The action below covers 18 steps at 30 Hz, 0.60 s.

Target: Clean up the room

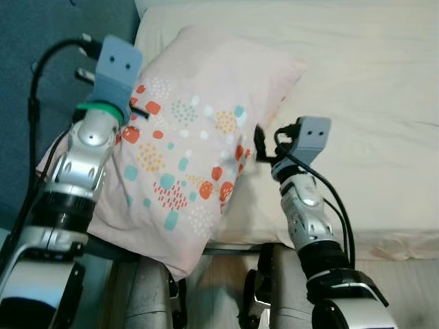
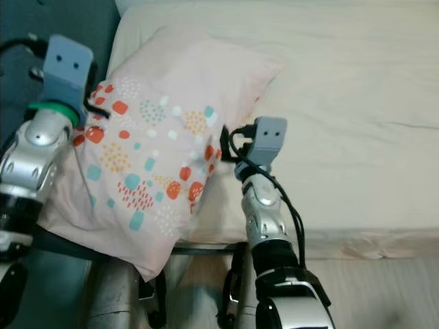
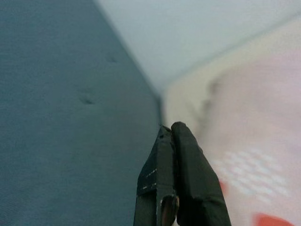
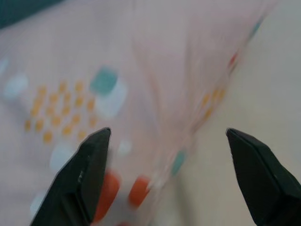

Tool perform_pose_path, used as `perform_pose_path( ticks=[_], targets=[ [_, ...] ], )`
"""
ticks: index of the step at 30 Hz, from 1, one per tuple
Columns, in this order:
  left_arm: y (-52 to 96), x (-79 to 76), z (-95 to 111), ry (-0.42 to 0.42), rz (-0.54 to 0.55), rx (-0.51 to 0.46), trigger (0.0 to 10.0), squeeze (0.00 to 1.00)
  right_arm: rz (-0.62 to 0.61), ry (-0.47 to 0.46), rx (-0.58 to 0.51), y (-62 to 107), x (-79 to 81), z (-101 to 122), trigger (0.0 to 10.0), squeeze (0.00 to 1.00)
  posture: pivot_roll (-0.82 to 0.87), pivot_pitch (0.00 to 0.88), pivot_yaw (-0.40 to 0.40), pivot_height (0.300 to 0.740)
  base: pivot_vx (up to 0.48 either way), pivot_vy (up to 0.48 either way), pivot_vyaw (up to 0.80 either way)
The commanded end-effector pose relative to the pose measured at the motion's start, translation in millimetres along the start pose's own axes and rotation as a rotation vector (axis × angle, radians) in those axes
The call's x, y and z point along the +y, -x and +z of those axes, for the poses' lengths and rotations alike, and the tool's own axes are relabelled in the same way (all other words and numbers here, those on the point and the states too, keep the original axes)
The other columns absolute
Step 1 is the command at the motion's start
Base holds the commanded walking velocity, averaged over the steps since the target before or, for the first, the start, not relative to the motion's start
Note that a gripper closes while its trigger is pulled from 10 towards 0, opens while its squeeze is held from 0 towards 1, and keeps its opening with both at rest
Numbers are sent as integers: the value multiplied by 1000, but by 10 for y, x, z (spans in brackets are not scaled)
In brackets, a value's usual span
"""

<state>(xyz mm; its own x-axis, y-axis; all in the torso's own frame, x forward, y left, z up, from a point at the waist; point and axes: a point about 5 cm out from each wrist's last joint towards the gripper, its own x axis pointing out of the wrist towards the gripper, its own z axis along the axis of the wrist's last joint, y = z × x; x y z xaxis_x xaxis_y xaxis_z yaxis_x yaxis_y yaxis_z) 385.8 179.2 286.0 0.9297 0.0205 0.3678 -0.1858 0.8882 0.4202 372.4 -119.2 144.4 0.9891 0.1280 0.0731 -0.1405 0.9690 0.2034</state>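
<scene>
A pale pink pillow (image 1: pixel 185 144) with orange, teal and white spots lies on the near left corner of the bed (image 1: pixel 357 103), its lower end hanging over the edge. My left gripper (image 1: pixel 139 110) is at the pillow's left side. In the left wrist view its fingers (image 3: pixel 171 136) are pressed shut, with no cloth visible between them and the pillow (image 3: pixel 254 155) just beside them. My right gripper (image 4: pixel 169 141) stands open at the pillow's right edge (image 4: pixel 155 94), one finger over the spotted cloth and the other over the sheet.
A cream sheet covers the bed to the right and behind. A dark blue wall (image 1: pixel 41 27) stands to the left of the bed. Light wooden floor (image 1: pixel 411 288) shows at the near right, below the mattress edge.
</scene>
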Motion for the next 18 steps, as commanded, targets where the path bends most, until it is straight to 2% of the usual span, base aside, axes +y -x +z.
perform_pose_path(
  ticks=[1,2,3,4,6,7,9,11,13,14,15,16,17,18],
  targets=[
    [-15,24,-109,-42,85,38,10000,0,8,-64,162,13,52,-251,10000,0,89,189,115,596,0,0,0],
    [-32,27,-120,-54,111,47,10000,0,13,-78,211,6,78,-305,10000,0,89,189,115,596,0,0,0],
    [-32,27,-120,-54,111,47,10000,0,13,-78,211,6,78,-305,10000,0,89,189,115,596,0,0,0],
    [-44,-23,-166,-97,84,70,10000,0,58,-112,256,-8,149,-347,10000,0,92,193,115,596,0,0,0],
    [-20,-155,-334,-238,-50,129,10000,0,118,-104,328,-55,285,-376,10000,0,104,211,115,596,0,0,0],
    [-20,-155,-334,-238,-50,129,10000,0,118,-104,328,-55,285,-376,10000,0,104,211,115,596,0,0,0],
    [25,-160,-501,-371,-132,170,10000,0,128,-97,343,-120,348,-322,10000,0,119,228,119,596,0,0,0],
    [25,-160,-501,-371,-132,170,10000,0,128,-97,343,-120,348,-322,10000,0,119,228,119,596,0,0,0],
    [86,0,-722,-526,-162,235,10000,0,150,-105,327,-199,387,-208,10000,0,140,253,126,596,0,0,0],
    [86,0,-722,-526,-162,235,10000,0,150,-105,327,-199,387,-208,10000,0,140,253,126,596,0,0,0],
    [147,119,-858,-610,-182,282,10000,0,155,-94,323,-227,394,-166,10000,0,152,263,125,596,0,0,0],
    [202,221,-957,-658,-190,320,10000,0,158,-91,327,-240,402,-150,10000,0,163,271,124,596,0,0,0],
    [202,221,-957,-658,-190,320,10000,0,158,-91,327,-240,402,-150,10000,0,163,271,124,596,0,0,0],
    [276,293,-1080,-692,-224,374,10000,0,153,-85,333,-247,402,-145,10000,0,176,279,119,596,0,0,0]
  ],
)
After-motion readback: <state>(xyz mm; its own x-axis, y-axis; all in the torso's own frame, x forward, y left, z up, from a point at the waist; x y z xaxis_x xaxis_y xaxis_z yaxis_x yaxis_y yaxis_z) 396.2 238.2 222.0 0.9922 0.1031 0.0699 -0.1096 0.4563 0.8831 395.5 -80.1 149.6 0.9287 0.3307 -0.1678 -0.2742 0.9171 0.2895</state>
